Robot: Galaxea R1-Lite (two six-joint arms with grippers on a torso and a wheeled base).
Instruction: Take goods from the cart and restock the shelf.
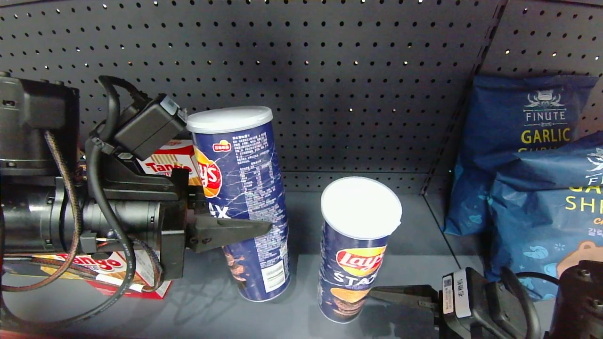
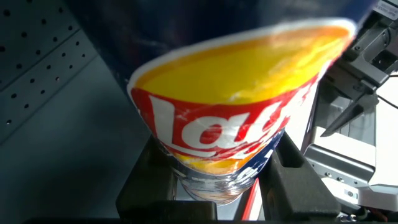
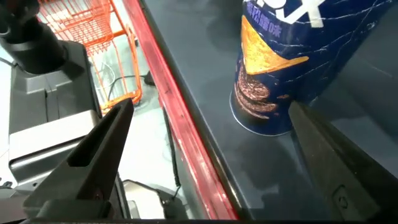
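gripping a tall blue chip can (image 1: 245, 188) at mid-height, the left tool (image 1: 256, 221) is clamped on it, with one dark finger (image 1: 235, 229) crossing the near side of the can. the can is tilted, its white lid leaning left and its base toward the right, low over the grey shelf (image 1: 414, 245); whether the base touches the shelf cannot be told. in the left wrist view the can's yellow and red logo sits right between the two fingers.

a second chip can (image 1: 355, 263) of the same kind stands upright on the shelf, to the right of the held can and nearer the front edge, apart from it. the right tool (image 3: 210, 107) is low at the near right, just beside this can, with its fingers spread wide and nothing between them; the can stands a little beyond the fingertips, not touched.

blue snack bags (image 1: 518, 141) lean at the right end of the shelf, past a divider. red and white wafer boxes (image 1: 169, 162) lie at the left, partly behind the left arm. a dark pegboard (image 1: 330, 70) forms the far wall. beyond the shelf's red front edge (image 3: 180, 124), an orange cart (image 3: 93, 37) stands on the floor.
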